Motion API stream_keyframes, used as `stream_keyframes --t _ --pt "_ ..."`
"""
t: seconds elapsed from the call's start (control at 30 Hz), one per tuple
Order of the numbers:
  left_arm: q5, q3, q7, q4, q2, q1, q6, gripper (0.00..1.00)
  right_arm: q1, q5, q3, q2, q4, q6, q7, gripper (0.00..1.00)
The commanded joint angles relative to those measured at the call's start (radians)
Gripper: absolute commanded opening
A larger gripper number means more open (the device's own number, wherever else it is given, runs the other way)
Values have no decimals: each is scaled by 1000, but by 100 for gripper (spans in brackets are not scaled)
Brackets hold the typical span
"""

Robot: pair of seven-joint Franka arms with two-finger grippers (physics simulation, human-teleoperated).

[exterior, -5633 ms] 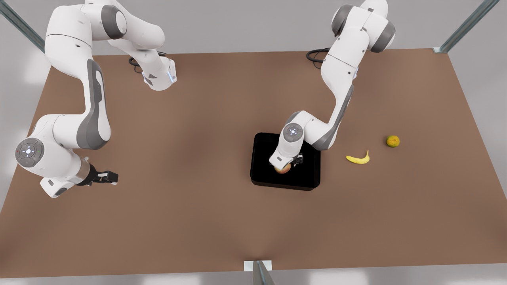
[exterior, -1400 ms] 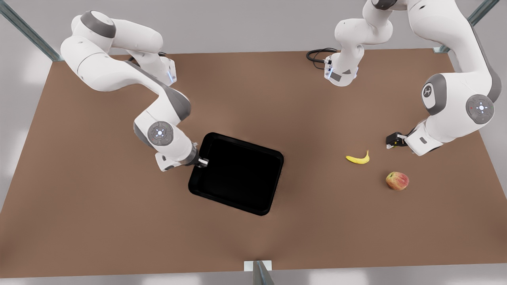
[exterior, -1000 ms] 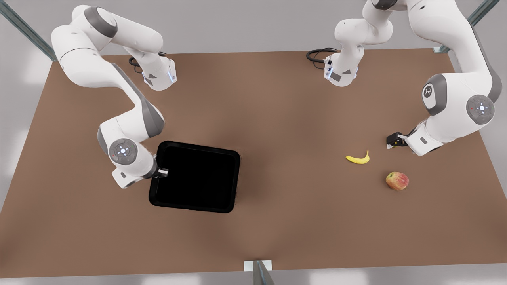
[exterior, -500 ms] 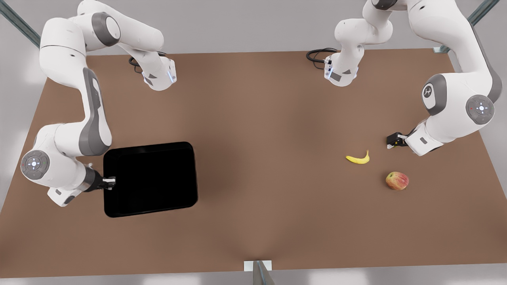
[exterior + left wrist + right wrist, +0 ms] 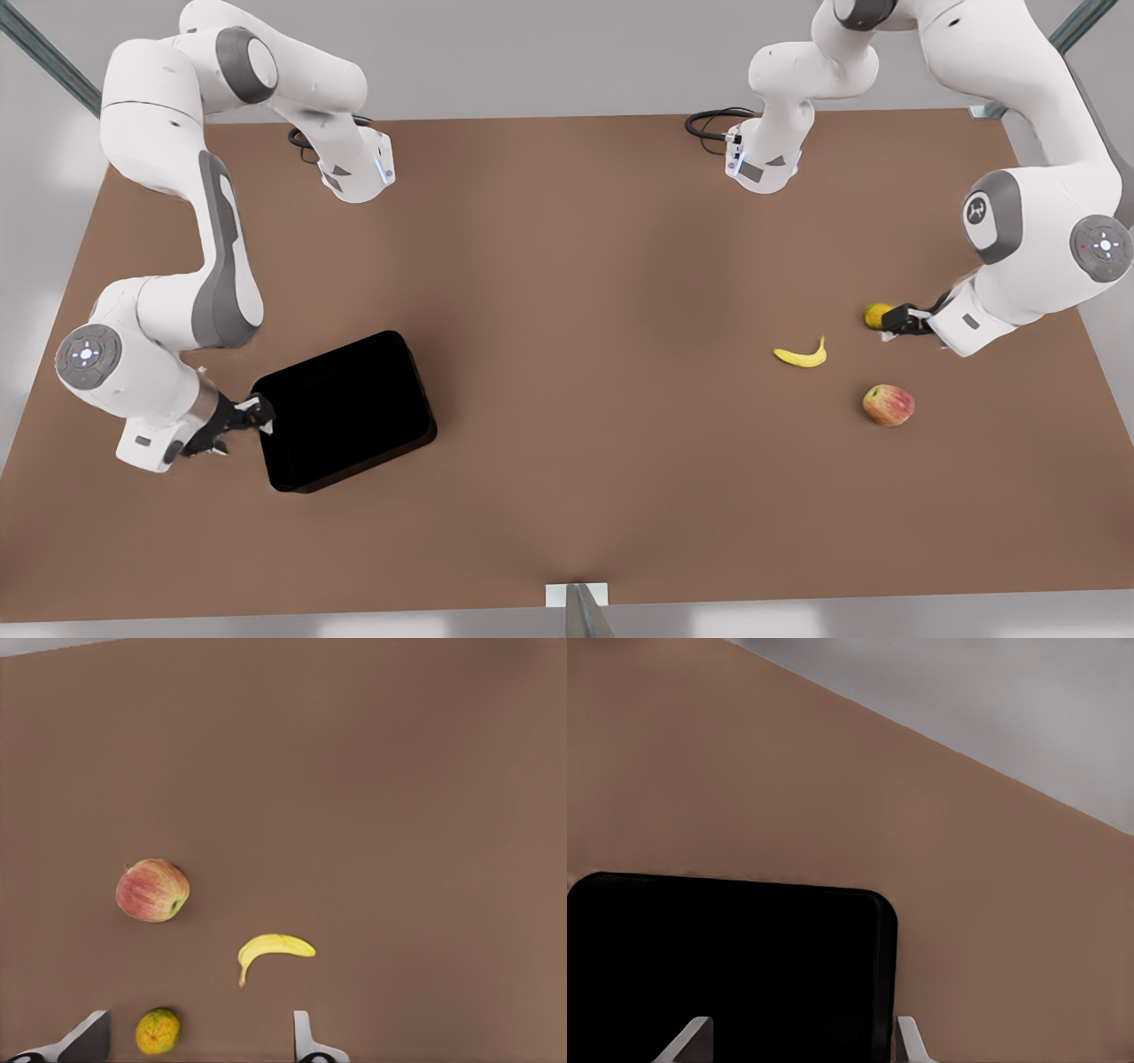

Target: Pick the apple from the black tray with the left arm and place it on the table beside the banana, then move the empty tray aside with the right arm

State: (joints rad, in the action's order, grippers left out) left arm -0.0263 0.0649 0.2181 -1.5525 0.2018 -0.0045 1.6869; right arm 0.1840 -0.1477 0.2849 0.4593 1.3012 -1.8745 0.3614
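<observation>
The table (image 5: 567, 292) carries the black tray (image 5: 345, 412) at the front view's left, its long axis running roughly from eight to two o'clock, tilted against the table edge. The right gripper (image 5: 244, 424) sits at the tray's nine o'clock corner, fingers spread apart; whether they touch the rim I cannot tell. The right wrist view shows the tray's rounded corner (image 5: 873, 912) between the fingertips. The apple (image 5: 889, 405) lies at the banana's (image 5: 802, 356) four o'clock, apart from it. The left gripper (image 5: 897, 321) hangs open at the banana's two o'clock, just beside a small orange fruit (image 5: 876, 315). The left wrist view shows the banana's stem (image 5: 242, 978) pointing toward the gripper.
</observation>
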Motion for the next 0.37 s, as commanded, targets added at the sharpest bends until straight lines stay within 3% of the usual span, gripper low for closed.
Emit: stream_keyframes --t 0.0,0.07,0.1,0.17,0.33 --pt "3 -1 -40 -3 1 0 -43 100 -3 2 7 -90 1 113 -123 100" --pt "5 1 -43 -4 1 3 -66 100 35 7 -7 -146 4 337 -233 100" --pt "8 3 -45 -1 1 5 -67 100 41 7 -1 -146 45 331 -234 100" --pt "11 3 -36 5 -1 3 -69 100 80 10 -3 -203 228 89 -269 100" --pt "-14 -8 -43 63 16 -54 -69 100 94 27 3 -203 228 77 -271 100"
